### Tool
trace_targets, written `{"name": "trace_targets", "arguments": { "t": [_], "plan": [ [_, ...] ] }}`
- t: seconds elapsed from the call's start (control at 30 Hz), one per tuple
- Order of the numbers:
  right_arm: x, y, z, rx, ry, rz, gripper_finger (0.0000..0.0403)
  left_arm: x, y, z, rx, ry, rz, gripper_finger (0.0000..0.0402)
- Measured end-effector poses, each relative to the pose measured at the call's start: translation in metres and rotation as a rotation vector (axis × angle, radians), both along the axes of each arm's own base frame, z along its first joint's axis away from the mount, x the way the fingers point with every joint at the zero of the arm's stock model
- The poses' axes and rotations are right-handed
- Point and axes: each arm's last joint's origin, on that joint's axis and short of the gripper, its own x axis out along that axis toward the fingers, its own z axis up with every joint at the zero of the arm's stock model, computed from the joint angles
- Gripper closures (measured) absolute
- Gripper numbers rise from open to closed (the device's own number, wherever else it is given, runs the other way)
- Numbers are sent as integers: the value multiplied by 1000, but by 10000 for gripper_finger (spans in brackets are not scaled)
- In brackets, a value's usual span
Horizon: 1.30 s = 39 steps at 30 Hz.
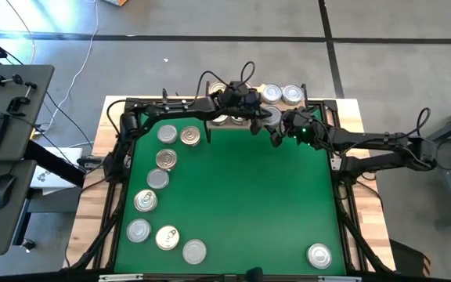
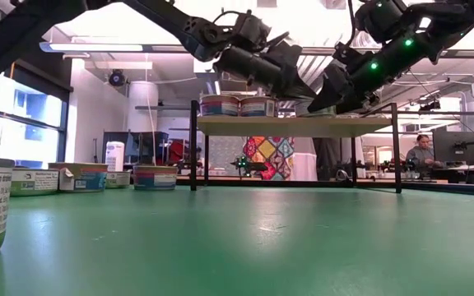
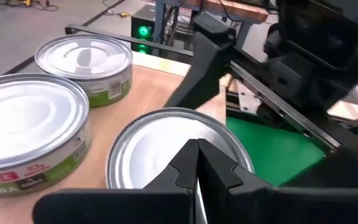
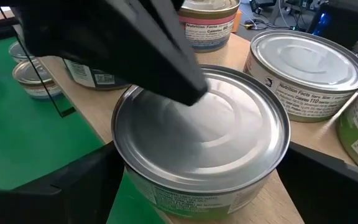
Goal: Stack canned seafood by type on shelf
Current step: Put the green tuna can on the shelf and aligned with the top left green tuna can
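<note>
Silver-lidded tin [image 4: 201,134] sat on the wooden shelf [image 2: 295,125] at the far edge of the desk, the right gripper [image 4: 197,186] straddling it with fingers spread wide, while the left gripper [image 3: 197,165] hovered above it, fingers clenched on nothing.

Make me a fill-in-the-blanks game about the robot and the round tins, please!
1. The small light wood shelf stands at the far edge of the large ____ mat.
2. The left gripper has its fingers ____ above a round silver-lidded tin.
3. The right gripper is ____ around a flat silver-lidded tin with a green label.
4. One lone tin lies near the mat's ____ side.

Missing words: green; shut; open; right
</note>
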Motion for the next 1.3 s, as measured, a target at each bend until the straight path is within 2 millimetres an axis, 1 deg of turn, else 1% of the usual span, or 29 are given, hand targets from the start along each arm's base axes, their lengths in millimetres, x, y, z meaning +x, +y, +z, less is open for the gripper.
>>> {"name": "trace_targets", "arguments": {
  "t": [0.8, 0.97, 1.13, 1.3],
  "plan": [
    [0, 0, 0, -34, 32, 22, 16, -4, 1, -7, -13, 86, 10, 401],
    [3, -1, 9, -33, 29, 24, 16, -5, 2, -8, -16, 90, 13, 401],
    [4, -1, 19, -11, 64, 26, 16, -5, 2, -9, -20, 93, 15, 401],
    [4, -1, 21, 7, 78, 58, 16, -5, 2, -9, -20, 98, 12, 401]
  ]
}}
